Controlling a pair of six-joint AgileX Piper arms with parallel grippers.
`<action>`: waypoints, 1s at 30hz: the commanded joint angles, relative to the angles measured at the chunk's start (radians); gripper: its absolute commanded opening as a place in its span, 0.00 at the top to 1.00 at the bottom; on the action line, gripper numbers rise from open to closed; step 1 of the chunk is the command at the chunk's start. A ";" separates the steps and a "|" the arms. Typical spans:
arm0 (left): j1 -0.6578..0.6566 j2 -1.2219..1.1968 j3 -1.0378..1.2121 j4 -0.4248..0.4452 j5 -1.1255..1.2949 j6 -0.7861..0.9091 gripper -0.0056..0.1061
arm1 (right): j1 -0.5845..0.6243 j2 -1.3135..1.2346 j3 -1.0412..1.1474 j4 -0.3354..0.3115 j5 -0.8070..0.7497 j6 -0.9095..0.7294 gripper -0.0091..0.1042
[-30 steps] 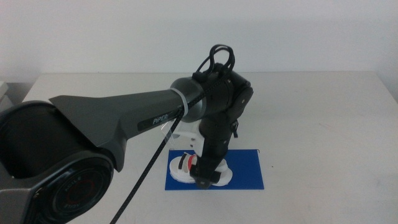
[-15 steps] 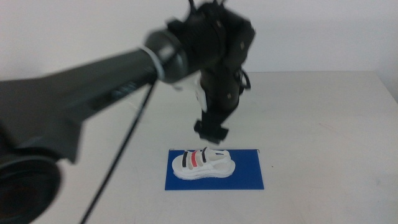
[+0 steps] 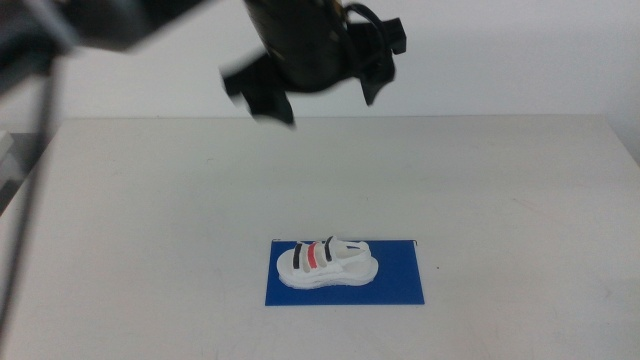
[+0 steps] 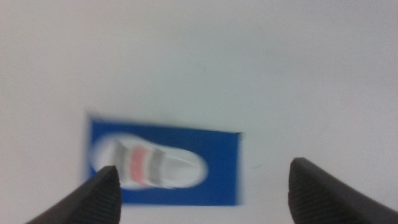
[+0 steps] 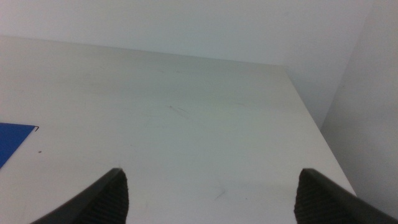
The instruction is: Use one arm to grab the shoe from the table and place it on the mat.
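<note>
On the mat, toward its left half: shoe, upright on its sole (red and black straps up). High above the mat, well clear of the shoe: left gripper, jaws spread, holding nothing. Off to the mat's right, low over the table: right gripper, jaws spread.

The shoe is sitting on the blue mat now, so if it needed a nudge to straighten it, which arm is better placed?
Probably the left. The left gripper hangs open directly above the shoe on the mat. The right gripper sees only a mat corner and bare table.
</note>
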 commanded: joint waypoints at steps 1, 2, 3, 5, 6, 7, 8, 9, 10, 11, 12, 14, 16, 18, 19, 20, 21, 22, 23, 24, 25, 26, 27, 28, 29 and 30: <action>-0.002 -0.108 -0.028 0.028 0.064 0.346 0.15 | -0.002 0.003 0.005 -0.008 -0.073 -0.011 0.23; -0.002 -0.130 -0.028 0.031 0.064 0.432 0.15 | -0.002 0.003 0.005 -0.008 -0.073 -0.011 0.23; -0.002 -0.153 -0.028 0.037 0.064 0.483 0.15 | -0.002 0.003 0.005 -0.008 -0.073 -0.011 0.23; -0.002 -0.200 -0.023 0.056 0.064 0.519 0.15 | -0.002 0.003 0.005 -0.008 -0.073 -0.011 0.23; -0.002 -0.227 -0.012 0.074 0.064 0.517 0.15 | -0.002 0.003 0.005 -0.008 -0.073 -0.011 0.23; -0.002 -0.258 0.000 0.103 0.064 0.515 0.15 | -0.002 0.003 0.005 -0.008 -0.073 -0.011 0.23; -0.002 -0.295 0.021 0.125 0.056 0.513 0.15 | -0.002 0.003 0.005 -0.008 -0.073 -0.011 0.23; -0.002 -0.338 0.056 0.155 0.036 0.505 0.15 | -0.002 0.003 0.005 -0.008 -0.073 -0.011 0.23; -0.002 -0.378 0.095 0.188 0.009 0.496 0.15 | -0.002 0.003 0.005 -0.008 -0.073 -0.011 0.23; -0.002 -0.432 0.155 0.229 -0.044 0.488 0.15 | -0.002 0.003 0.005 -0.008 -0.073 -0.011 0.23; -0.002 -0.491 0.227 0.267 -0.109 0.480 0.15 | -0.002 0.003 0.005 -0.008 -0.073 -0.011 0.23; -0.002 -0.603 0.390 0.336 -0.262 0.447 0.15 | -0.002 0.003 0.005 -0.008 -0.073 -0.011 0.23; -0.002 -0.734 0.542 0.391 -0.405 0.415 0.15 | -0.002 0.003 0.005 -0.008 -0.073 -0.011 0.23; -0.002 -0.866 0.703 0.418 -0.544 0.402 0.15 | -0.002 0.003 0.005 -0.008 -0.073 -0.011 0.23; -0.002 -0.917 0.763 0.418 -0.587 0.402 0.15 | -0.002 0.003 0.005 -0.008 -0.073 -0.011 0.23; -0.002 -0.978 0.835 0.415 -0.627 0.403 0.15 | -0.002 0.003 0.005 -0.008 -0.073 -0.011 0.23; -0.002 -1.034 0.904 0.413 -0.657 0.406 0.15 | -0.002 0.003 0.005 -0.008 -0.073 -0.011 0.23; -0.001 -1.076 0.956 0.413 -0.678 0.406 0.15 | -0.002 0.003 0.005 -0.008 -0.073 -0.011 0.23; -0.001 -1.127 1.018 0.413 -0.694 0.406 0.15 | -0.002 0.003 0.005 -0.008 -0.073 -0.011 0.23; 0.002 -1.174 1.076 0.410 -0.702 0.402 0.15 | -0.002 0.003 0.005 -0.008 -0.073 -0.011 0.23; 0.009 -1.218 1.128 0.402 -0.714 0.401 0.15 | -0.002 0.003 0.005 -0.008 -0.073 -0.011 0.23; 0.027 -1.258 1.177 0.382 -0.720 0.401 0.15 | -0.002 0.003 0.005 -0.008 -0.073 -0.011 0.23; 0.054 -1.295 1.220 0.351 -0.723 0.402 0.15 | -0.002 0.003 0.005 -0.008 -0.073 -0.011 0.23; 0.087 -1.322 1.253 0.313 -0.725 0.405 0.15 | -0.002 0.003 0.005 -0.008 -0.073 -0.011 0.23; 0.127 -1.352 1.291 0.273 -0.727 0.413 0.15 | -0.002 0.003 0.005 -0.008 -0.073 -0.011 0.23; 0.171 -1.380 1.329 0.229 -0.740 0.437 0.15 | -0.002 0.003 0.005 -0.008 -0.073 -0.011 0.23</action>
